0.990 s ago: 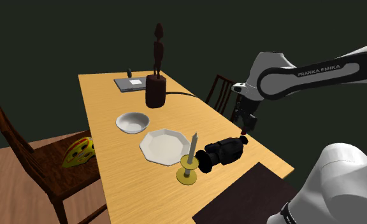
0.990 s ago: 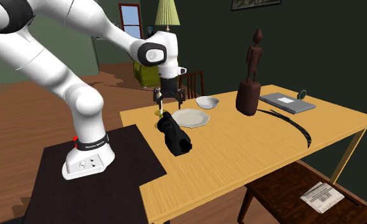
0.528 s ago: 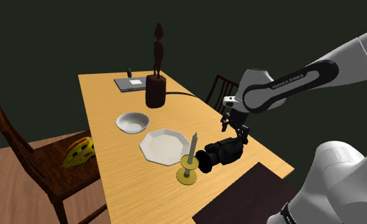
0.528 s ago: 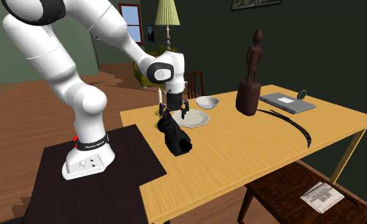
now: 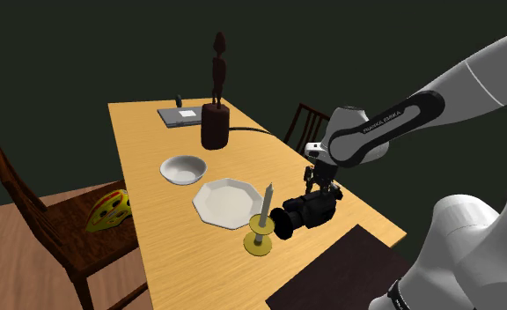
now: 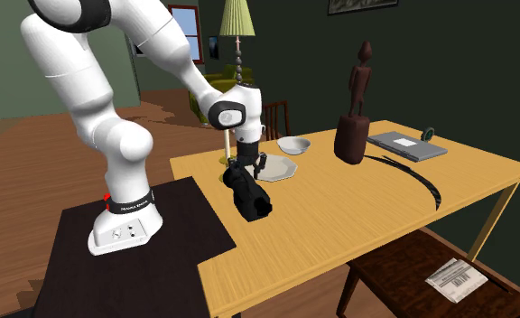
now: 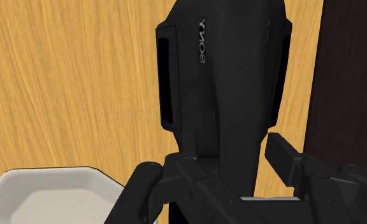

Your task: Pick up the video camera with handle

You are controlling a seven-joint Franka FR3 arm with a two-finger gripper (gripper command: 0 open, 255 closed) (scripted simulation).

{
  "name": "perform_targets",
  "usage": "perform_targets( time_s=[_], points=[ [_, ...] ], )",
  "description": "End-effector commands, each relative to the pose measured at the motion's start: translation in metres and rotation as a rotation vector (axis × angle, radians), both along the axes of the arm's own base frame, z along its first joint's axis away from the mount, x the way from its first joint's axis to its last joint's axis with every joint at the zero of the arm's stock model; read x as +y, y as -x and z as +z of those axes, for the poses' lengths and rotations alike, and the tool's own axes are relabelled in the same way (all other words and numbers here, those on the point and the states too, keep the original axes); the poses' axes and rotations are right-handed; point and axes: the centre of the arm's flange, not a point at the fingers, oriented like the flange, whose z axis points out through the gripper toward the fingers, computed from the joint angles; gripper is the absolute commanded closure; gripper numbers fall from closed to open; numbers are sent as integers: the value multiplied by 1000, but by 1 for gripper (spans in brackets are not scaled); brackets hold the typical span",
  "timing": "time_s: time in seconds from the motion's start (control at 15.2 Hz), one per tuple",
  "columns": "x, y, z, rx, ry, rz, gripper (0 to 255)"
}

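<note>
The black video camera (image 5: 304, 213) lies on its side on the wooden table (image 5: 146, 141), near the edge by my stand. In the second exterior view the video camera (image 6: 248, 194) points toward the table's front. My gripper (image 5: 320, 187) is low over its rear end, fingers pointing down. In the second exterior view the gripper (image 6: 249, 167) stands open, one finger on each side of the camera's end. In the wrist view the video camera (image 7: 220, 83), with a slot along its side, lies between the fingers (image 7: 144, 188) of my gripper (image 7: 220, 175), which do not clasp it.
A white candle in a yellow holder (image 5: 260, 231) stands close beside the camera's lens. A white plate (image 5: 227, 201), a bowl (image 5: 183, 167), a dark wooden statue (image 5: 215, 114) and a grey flat device (image 5: 186, 115) lie farther along. A chair holds a yellow helmet (image 5: 109, 210).
My gripper has come down and moved toward the camera, from above and beside it to straddling its rear end. The camera has not moved.
</note>
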Motion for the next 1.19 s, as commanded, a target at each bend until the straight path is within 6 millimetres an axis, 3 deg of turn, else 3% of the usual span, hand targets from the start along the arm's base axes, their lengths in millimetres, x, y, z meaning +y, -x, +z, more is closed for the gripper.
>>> perform_targets(
  time_s=[0.0,0.53,1.12],
  points=[
    [0,0,-1,0,0,0,255],
    [0,1,-1,0,0,0,255],
    [0,1,46,0,0,0,255]
  ],
)
